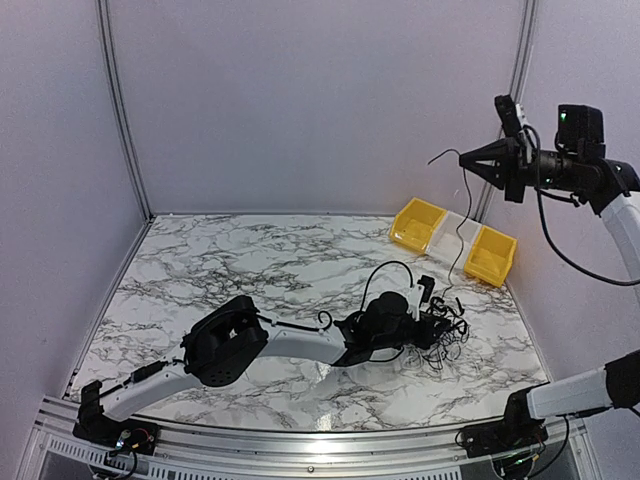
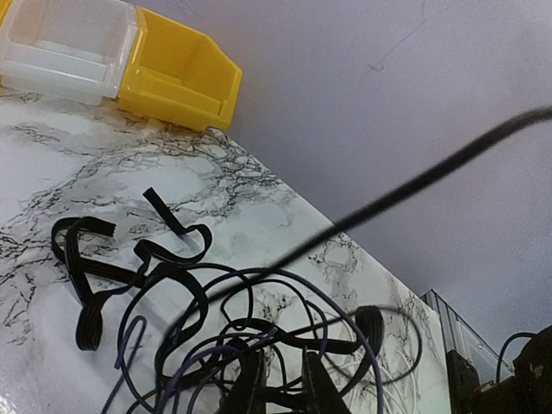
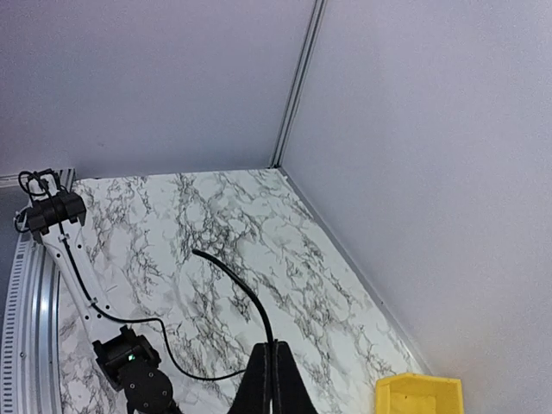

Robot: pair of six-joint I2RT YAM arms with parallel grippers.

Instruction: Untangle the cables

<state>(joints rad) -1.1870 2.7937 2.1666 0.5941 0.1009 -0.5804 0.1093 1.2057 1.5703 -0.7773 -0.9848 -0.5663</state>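
Cables: a loose black tangle on the table, at the near right, in front of the yellow bins.
Left fingers: low inside the tangle and nearly together; it cannot be told if they pinch a wire.
Right fingers: raised high at the far right, closed on one strand that hangs down to the tangle.

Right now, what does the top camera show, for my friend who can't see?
The right gripper, raised high, pinches one thin black cable that hangs down to a tangle of cables on the marble table. The left gripper sits low in it.
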